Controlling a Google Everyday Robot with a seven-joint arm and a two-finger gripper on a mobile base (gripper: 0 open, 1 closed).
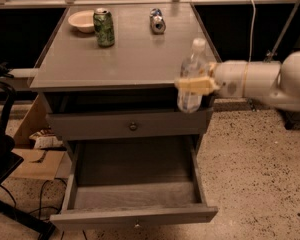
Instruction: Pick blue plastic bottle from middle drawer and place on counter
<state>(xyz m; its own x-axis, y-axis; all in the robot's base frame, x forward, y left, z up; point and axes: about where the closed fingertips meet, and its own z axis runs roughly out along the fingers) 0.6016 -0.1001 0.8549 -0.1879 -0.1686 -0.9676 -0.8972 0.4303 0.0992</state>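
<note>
The blue plastic bottle (pixel 191 66) is held upright, clamped about its middle by the gripper (pixel 195 85) at the front right edge of the counter (pixel 130 59). It is well above the open middle drawer (pixel 135 196), seemingly so that it can be set down standing. A green can (pixel 104 28), a small can (pixel 157 22) and a bowl (pixel 81 20) are grouped at the rear, so nothing is seen to block the near corner.

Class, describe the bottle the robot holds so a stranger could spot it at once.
Find the grey counter above the open middle drawer. At the counter's front right corner the gripper holds the blue plastic bottle upright. Unlike the green can and small can farther back, it is clear and white-capped.
</note>
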